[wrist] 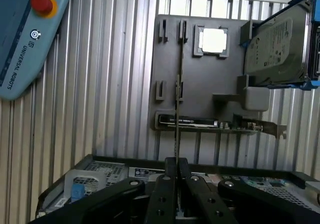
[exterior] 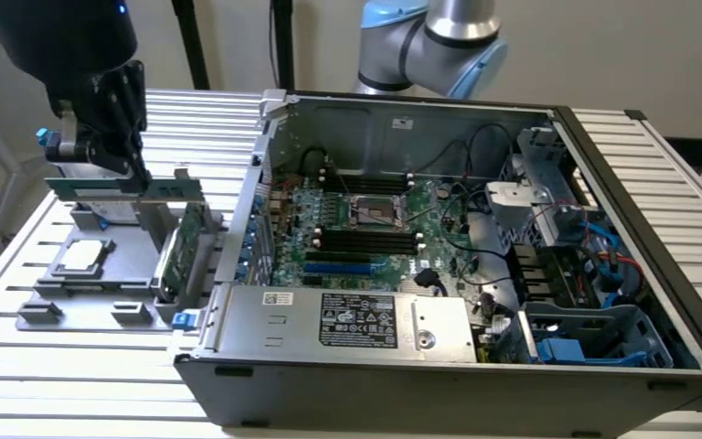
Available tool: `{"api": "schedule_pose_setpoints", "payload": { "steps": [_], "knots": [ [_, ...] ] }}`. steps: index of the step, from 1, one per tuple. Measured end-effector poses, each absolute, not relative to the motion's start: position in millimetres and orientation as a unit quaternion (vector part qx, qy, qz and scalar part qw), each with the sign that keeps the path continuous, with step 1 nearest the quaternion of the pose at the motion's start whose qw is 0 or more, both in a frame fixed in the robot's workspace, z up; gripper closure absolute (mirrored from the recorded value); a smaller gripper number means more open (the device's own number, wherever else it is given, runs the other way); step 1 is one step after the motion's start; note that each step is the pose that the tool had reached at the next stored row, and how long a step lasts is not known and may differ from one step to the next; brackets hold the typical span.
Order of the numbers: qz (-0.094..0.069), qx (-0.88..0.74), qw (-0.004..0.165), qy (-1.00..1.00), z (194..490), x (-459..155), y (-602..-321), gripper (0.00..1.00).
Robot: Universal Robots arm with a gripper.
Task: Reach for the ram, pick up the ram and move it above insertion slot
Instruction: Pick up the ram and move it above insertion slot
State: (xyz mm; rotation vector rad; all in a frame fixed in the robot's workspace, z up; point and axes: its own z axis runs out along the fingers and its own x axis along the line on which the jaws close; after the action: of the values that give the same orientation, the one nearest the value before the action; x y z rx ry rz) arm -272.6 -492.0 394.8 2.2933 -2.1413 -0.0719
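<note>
We see the gripper (exterior: pixel 113 174) up over the gray parts holder (exterior: pixel 52 274), which sits on the slatted worktop (exterior: pixel 58 357) near its edge at the exterior view's left, beside the open PC case (exterior: pixel 449 366). The fingers (wrist: pixel 165 194) are closed tight on the ram (exterior: pixel 107 187), a thin green stick w/ a dark edge, held level and lifted clear of the holder. In the wrist view we look at the ram (wrist: pixel 177 119) edge-on: a thin dark line running straight out from betw. the two black fingers, w/ the holder (wrist: pixel 200 84) well below it.

On the holder we make out a CPU (exterior: pixel 83 258) w/ a pale square lid near its outer edge, and a green expansion card (exterior: pixel 171 261) standing upright on the side next to the case. In the wrist view a silver hard drive (wrist: pixel 277 44) w/ blue rails sits tilted at one end of the holder, and the card's metal bracket (wrist: pixel 250 128) lies along the holder edge nearest the case.

Inside the case the motherboard (exterior: pixel 364 229) lies flat, w/ dark memory slots (exterior: pixel 364 240) just below the CPU socket (exterior: pixel 373 212). The PSU (exterior: pixel 351 320) sits along the case's near wall. The ram is still outside the case, not over the slots. A teach pendant (wrist: pixel 25 34) w/ a red button rests at a corner of the worktop.
</note>
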Motion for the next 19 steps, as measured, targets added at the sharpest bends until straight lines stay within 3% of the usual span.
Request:
{"api": "schedule_pose_setpoints", "payload": {
  "steps": [19],
  "knots": [
    [-0.029,0.731,-0.004,-0.682,396,-195,-484,0.87]
  ]
}}
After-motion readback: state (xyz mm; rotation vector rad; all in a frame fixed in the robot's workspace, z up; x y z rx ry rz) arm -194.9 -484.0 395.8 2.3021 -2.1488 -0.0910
